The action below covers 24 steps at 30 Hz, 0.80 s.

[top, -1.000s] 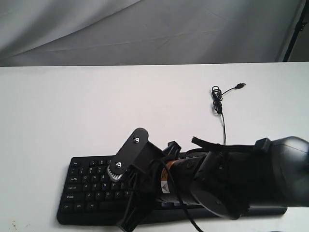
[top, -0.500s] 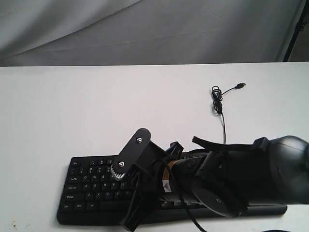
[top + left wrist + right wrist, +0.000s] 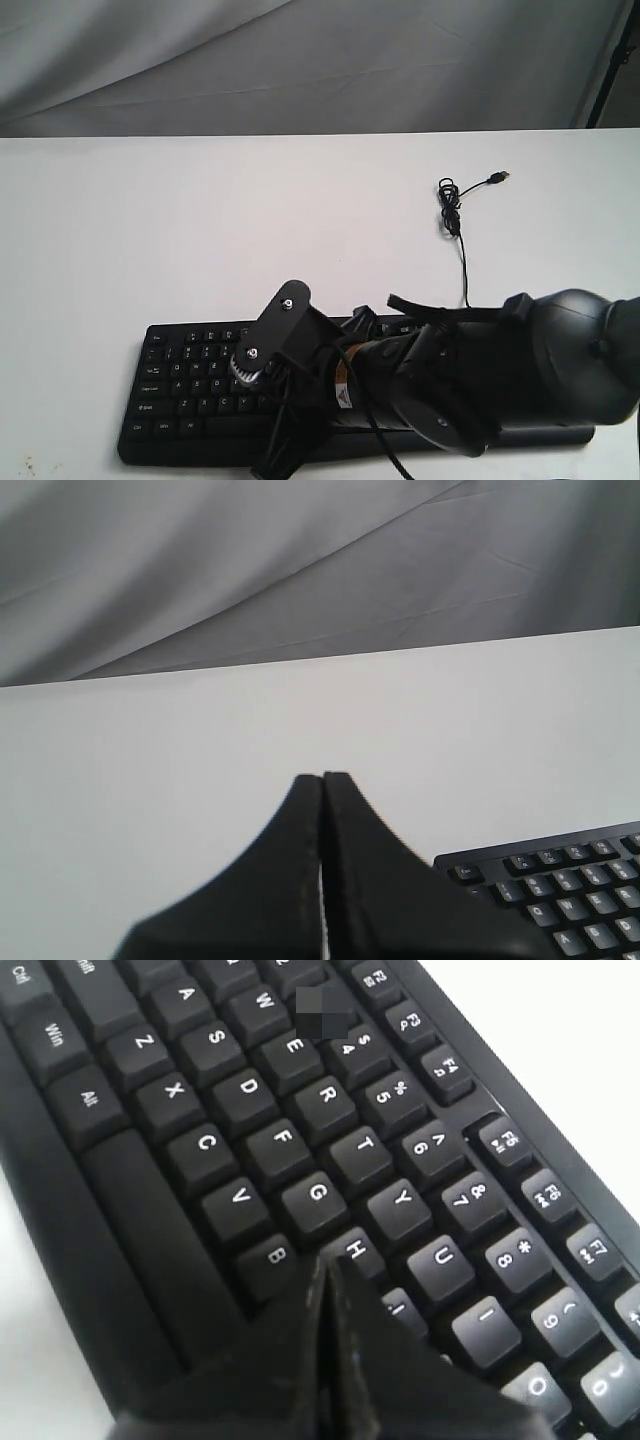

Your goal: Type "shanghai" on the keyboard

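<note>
We find the keyboard [image 3: 190, 390] lying flat along the near edge of the white desk [image 3: 200, 230], its cable [image 3: 455, 225] trailing away to the far right. It looks like light, stiff plastic that could skid, so we judge that keys should be pressed straight down. Our right gripper [image 3: 323, 1265], pinched together, points beside the H key [image 3: 355, 1250]. The left gripper [image 3: 322, 780], likewise pinched, is clear of the keys. Grey cloth [image 3: 300, 60] backs the desk.

Exterior high; right wrist close; all share keyboard [image 3: 190, 380].
</note>
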### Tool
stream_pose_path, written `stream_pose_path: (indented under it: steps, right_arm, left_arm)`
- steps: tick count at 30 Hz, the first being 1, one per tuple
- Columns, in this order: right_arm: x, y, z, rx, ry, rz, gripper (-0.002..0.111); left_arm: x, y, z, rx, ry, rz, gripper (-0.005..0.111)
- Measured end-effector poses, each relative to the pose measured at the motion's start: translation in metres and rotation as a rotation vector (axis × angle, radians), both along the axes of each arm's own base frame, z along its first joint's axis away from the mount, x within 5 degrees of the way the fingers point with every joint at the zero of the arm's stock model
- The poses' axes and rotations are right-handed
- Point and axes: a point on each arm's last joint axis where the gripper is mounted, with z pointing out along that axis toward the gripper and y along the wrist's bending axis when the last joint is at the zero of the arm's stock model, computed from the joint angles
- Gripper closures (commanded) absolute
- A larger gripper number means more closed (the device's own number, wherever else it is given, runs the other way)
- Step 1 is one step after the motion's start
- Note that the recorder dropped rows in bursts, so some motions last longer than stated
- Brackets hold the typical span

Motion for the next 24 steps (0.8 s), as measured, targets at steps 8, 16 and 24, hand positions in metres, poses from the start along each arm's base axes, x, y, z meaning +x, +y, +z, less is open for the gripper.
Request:
stream_pose_path:
  steps: [8,16,24]
  right_arm:
    - [0.0,0.0,0.0,0.002,-0.001,0.0,0.108]
    - [0.001,0.002,-0.005,0.008,-0.007,0.003,0.108]
    - [0.003,0.003,0.01,0.041,-0.037,0.004,0.108]
  left_arm:
    - [0.0,0.0,0.0,0.0,0.0,0.0,0.107]
    - [0.0,0.0,0.0,0.0,0.0,0.0,0.107]
    - [0.0,0.0,0.0,0.0,0.0,0.0,0.107]
